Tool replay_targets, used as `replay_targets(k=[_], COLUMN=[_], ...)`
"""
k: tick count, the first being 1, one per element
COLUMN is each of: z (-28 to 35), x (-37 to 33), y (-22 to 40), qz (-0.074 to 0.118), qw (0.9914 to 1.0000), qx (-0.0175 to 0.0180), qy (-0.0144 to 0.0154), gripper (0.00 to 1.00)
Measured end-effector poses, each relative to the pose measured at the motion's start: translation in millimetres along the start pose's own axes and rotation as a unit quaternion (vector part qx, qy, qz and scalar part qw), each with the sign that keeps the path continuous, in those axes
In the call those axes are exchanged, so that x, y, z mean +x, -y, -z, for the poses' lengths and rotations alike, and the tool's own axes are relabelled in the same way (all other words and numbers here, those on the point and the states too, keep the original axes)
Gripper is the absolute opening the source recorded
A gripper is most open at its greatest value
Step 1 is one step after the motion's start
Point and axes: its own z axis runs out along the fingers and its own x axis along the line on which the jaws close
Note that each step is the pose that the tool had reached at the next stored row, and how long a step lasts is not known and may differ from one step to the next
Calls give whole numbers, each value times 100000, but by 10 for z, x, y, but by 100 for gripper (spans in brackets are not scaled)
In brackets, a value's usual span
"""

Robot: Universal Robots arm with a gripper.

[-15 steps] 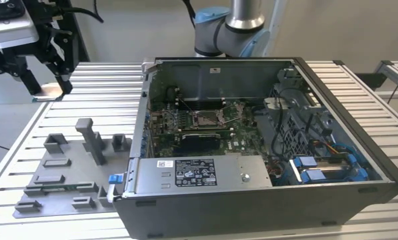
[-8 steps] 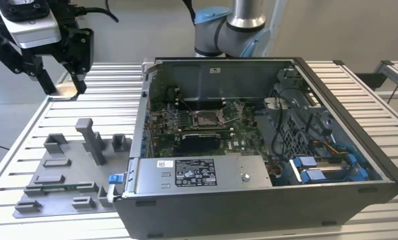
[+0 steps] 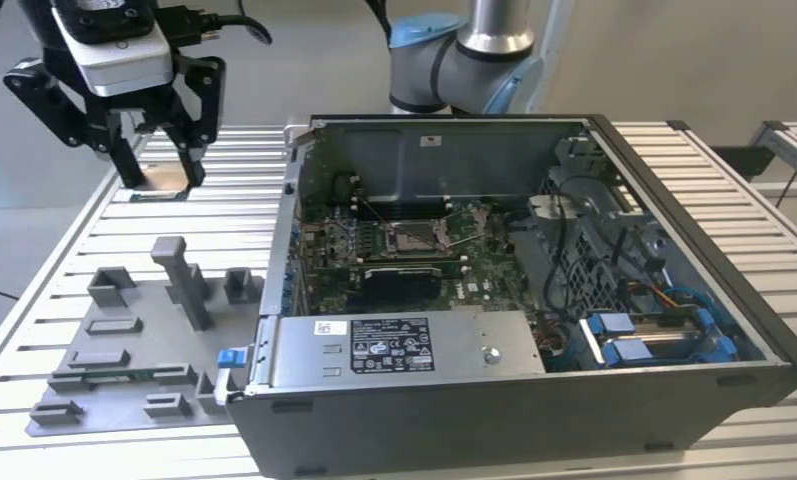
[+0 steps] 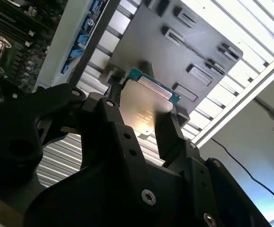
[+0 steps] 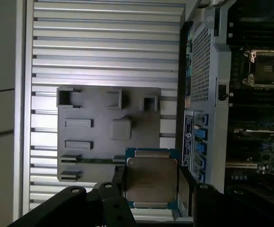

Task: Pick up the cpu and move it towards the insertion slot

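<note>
Since the jaws are closed on the cpu (image 5: 151, 185), pinching it by two opposite edges with its pale metal top plain in both wrist views, I log the pick as achieved. The chip sits flat and square between the fingers, clear of every surface.

Below it, in the first wrist view, lies the grey fixture plate (image 5: 99, 151) on the ribbed counter (image 5: 103, 47); neither touches the chip.

In the exterior view the jaws hang at about ten o'clock in the frame, over the counter's far corner. The open computer case (image 3: 505, 420) stands well apart from them. The insertion slot (image 3: 412, 237) lies on the green board inside it, at roughly four o'clock from the jaws. Its metal frame and brownish centre are visible, with wire levers beside it. The arm's base (image 3: 458, 60) stands behind the case, at twelve o'clock.

Assessment: the carry is early, with most of the distance to the slot outstanding. I would keep the chip level and the grip unchanged. The case wall nearest the jaws stands between chip and slot, so I judge height over that rim to be the main concern. Travel should be slow, since an edge grip on a thin part could slip.
</note>
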Motion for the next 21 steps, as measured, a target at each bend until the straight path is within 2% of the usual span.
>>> replay_targets(k=[21], z=[-3], x=[-689], y=[14], qz=[-1], qw=[100000], qx=[4], qy=[-6], gripper=[0])
